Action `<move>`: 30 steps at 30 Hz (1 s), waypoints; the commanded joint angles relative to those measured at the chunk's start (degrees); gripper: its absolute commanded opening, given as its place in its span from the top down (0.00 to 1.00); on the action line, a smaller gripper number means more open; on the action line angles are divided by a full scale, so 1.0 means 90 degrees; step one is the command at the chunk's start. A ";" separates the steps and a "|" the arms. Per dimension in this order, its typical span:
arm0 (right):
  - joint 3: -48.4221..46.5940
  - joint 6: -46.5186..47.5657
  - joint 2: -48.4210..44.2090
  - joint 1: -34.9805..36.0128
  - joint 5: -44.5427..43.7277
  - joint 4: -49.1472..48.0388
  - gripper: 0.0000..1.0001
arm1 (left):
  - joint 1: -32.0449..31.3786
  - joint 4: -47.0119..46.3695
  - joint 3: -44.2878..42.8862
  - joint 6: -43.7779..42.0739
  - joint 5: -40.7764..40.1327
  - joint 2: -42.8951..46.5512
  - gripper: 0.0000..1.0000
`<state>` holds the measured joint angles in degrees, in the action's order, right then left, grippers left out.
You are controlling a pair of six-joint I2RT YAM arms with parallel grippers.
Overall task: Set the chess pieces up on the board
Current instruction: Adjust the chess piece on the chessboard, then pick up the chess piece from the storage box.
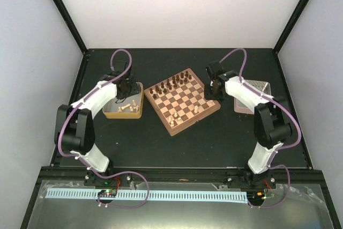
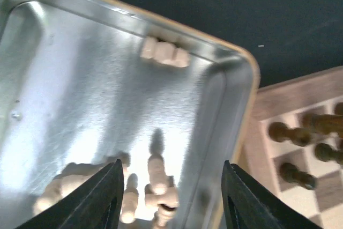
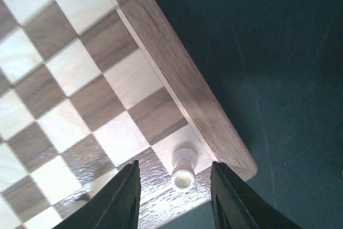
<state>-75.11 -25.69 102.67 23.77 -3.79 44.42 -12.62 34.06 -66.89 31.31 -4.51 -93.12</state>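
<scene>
The board (image 1: 185, 103) lies turned at the table's middle. Dark chess pieces (image 1: 169, 85) stand along its far-left rows, and a few cream ones (image 1: 171, 119) stand near its front. My left gripper (image 2: 171, 199) is open and empty, low over cream pieces (image 2: 155, 183) lying in a tan-rimmed tray with a silver floor (image 2: 96, 95). One more cream piece (image 2: 164, 53) lies at the tray's far wall. My right gripper (image 3: 174, 197) is open above the board's corner (image 3: 214, 132). A cream piece (image 3: 182, 169) stands upright between its fingers, touching neither.
The tan-rimmed tray (image 1: 136, 113) sits just left of the board. A second flat tray (image 1: 261, 87) lies at the right, partly under the right arm. Dark pieces (image 2: 292, 132) show at the board's edge in the left wrist view.
</scene>
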 commanded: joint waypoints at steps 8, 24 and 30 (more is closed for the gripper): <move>-0.0066 -0.0294 -0.0597 0.0034 -0.0116 -0.0202 0.63 | 0.0403 -0.0112 0.0313 0.0097 0.0813 -0.0410 0.56; -0.0082 -0.0321 -0.0657 0.0035 -0.0162 -0.0219 0.63 | 0.0361 0.0106 0.0070 -0.0275 0.0637 -0.0860 0.98; 0.0021 -0.0398 -0.0824 0.0035 -0.0173 -0.0315 0.64 | 0.0217 0.0423 -0.0066 -0.0346 0.0298 -0.0205 0.97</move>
<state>-75.18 -28.32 97.84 23.77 -4.03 42.78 -9.52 35.03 -64.40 29.47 1.10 -100.22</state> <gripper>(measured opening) 0.363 0.096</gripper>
